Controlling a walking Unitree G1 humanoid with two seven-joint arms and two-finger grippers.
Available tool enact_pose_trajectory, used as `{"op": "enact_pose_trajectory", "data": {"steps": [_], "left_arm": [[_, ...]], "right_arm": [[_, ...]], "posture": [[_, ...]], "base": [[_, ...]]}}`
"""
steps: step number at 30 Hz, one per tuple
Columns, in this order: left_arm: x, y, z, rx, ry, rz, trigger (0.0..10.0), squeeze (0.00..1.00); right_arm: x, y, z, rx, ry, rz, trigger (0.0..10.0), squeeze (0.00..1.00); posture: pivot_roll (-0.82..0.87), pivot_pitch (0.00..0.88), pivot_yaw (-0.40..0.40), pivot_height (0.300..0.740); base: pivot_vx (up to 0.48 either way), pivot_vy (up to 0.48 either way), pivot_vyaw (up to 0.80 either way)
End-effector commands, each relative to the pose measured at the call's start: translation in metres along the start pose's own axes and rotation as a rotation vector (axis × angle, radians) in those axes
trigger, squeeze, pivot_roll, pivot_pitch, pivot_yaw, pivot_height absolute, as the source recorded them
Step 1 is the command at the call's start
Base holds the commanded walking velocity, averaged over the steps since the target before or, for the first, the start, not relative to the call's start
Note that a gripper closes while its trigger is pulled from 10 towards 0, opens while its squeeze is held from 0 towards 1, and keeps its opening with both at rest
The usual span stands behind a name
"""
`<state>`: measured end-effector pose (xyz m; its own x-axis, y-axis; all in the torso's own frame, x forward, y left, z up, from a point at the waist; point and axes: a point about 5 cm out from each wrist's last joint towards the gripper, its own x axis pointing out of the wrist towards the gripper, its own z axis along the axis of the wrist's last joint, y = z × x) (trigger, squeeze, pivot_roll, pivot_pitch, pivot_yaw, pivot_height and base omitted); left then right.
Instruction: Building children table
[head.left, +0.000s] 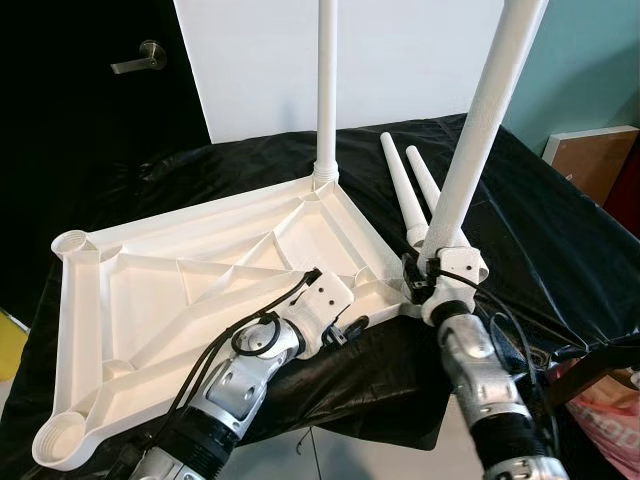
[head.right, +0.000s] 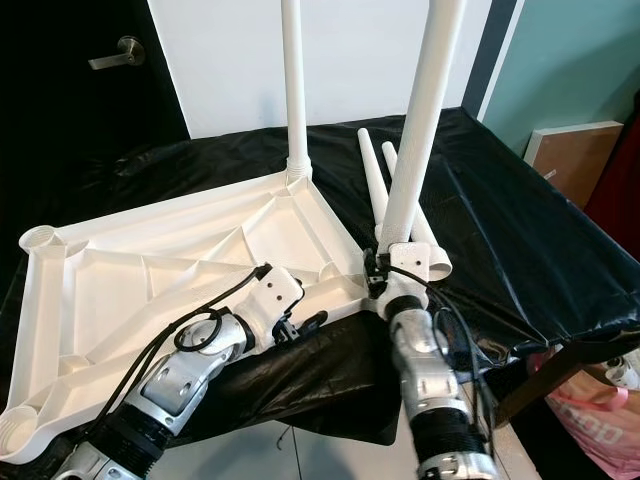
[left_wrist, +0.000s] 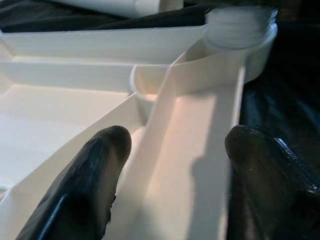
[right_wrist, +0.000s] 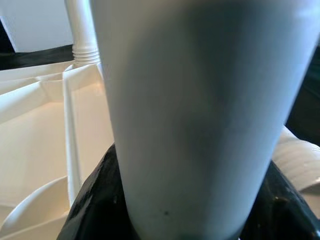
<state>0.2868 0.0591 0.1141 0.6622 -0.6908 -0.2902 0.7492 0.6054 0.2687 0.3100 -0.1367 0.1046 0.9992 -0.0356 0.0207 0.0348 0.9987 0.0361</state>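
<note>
The right gripper pinched a leg at the tabletop near-right socket (second leg); left gripper, jaws spread, straddled the rim. Next: screwing it upright.

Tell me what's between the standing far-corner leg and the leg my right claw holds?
Two loose legs lying on the black cloth, seen in both eye views.

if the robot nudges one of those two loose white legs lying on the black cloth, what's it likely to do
The loose legs are round and tapered, so one would probably roll, curving toward its thin end. They look like hollow plastic, likely light and stiff. The rumpled black cloth may slow a roll.
</note>
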Motion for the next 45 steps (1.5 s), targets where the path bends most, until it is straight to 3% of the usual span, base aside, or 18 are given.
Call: {"op": "enact_pose_trajectory", "data": {"steps": [1,9,10,20,21,28,29,31,32,34,35,40,42,45], "left_arm": [[0.000,0.005,-0.004,-0.002,0.038,0.040,10.0,0.00],[-0.006,0.016,-0.008,-0.009,0.084,0.086,10.0,0.00],[-0.007,0.016,-0.009,-0.009,0.088,0.088,10.0,0.00],[-0.011,0.025,-0.012,-0.014,0.117,0.121,10.0,0.00],[-0.012,0.027,-0.013,-0.020,0.126,0.131,10.0,0.00],[-0.016,0.029,-0.020,-0.039,0.171,0.144,10.0,0.00],[-0.019,0.030,-0.023,-0.057,0.194,0.147,8.7,0.00],[-0.019,0.030,-0.023,-0.057,0.194,0.147,8.7,0.00],[-0.021,0.032,-0.025,-0.068,0.206,0.155,4.5,0.00],[-0.021,0.032,-0.025,-0.068,0.206,0.155,4.5,0.00],[-0.025,0.034,-0.028,-0.085,0.232,0.167,0.0,0.00],[-0.029,0.038,-0.032,-0.092,0.263,0.195,0.0,0.00],[-0.030,0.053,-0.034,-0.109,0.271,0.315,0.0,0.00],[-0.031,0.061,-0.034,-0.108,0.268,0.381,0.0,0.00]], "right_arm": [[-0.008,-0.002,-0.019,0.026,0.099,-0.025,10.0,0.00],[-0.014,-0.010,-0.017,0.022,0.100,-0.064,10.0,0.02],[-0.014,-0.009,-0.017,0.011,0.095,-0.052,10.0,1.00],[-0.017,-0.011,-0.009,-0.028,0.044,-0.029,10.0,0.98],[-0.017,-0.011,-0.008,-0.027,0.038,-0.022,10.0,0.00],[-0.020,-0.016,-0.008,-0.036,0.039,-0.031,10.0,0.00],[-0.020,-0.017,-0.008,-0.042,0.042,-0.039,10.0,0.00],[-0.020,-0.017,-0.008,-0.042,0.042,-0.039,10.0,0.00],[-0.020,-0.017,-0.009,-0.047,0.043,-0.040,10.0,0.00],[-0.020,-0.017,-0.009,-0.047,0.043,-0.040,10.0,0.00],[-0.020,-0.018,-0.009,-0.054,0.045,-0.041,10.0,0.00],[-0.021,-0.018,-0.009,-0.057,0.047,-0.045,10.0,0.00],[-0.020,-0.017,-0.008,-0.053,0.046,-0.047,10.0,0.00],[-0.019,-0.017,-0.008,-0.053,0.043,-0.050,10.0,0.00]], "posture": [[-0.13,0.017,0.006,0.740],[-0.12,0.011,0.003,0.740],[-0.12,0.009,0.002,0.740],[-0.13,0.000,0.006,0.740],[-0.13,0.000,0.006,0.740],[-0.14,0.000,0.013,0.740],[-0.14,0.000,0.014,0.740],[-0.14,0.000,0.014,0.740],[-0.14,0.000,0.018,0.740],[-0.14,0.000,0.018,0.740],[-0.14,0.000,0.022,0.740],[-0.14,0.000,0.024,0.740],[-0.15,0.000,0.027,0.740],[-0.15,0.000,0.029,0.740]], "base": [[0.000,0.000,0.00],[0.000,0.000,0.00],[0.000,0.000,0.00],[0.000,0.000,0.00],[0.000,0.000,0.00],[0.000,0.000,0.00],[0.000,0.000,0.00],[0.000,0.000,0.00],[0.000,0.000,0.00],[0.000,0.000,0.00],[0.000,0.000,0.00],[0.000,0.000,0.00],[0.000,0.000,0.00],[0.000,0.000,0.00]]}}
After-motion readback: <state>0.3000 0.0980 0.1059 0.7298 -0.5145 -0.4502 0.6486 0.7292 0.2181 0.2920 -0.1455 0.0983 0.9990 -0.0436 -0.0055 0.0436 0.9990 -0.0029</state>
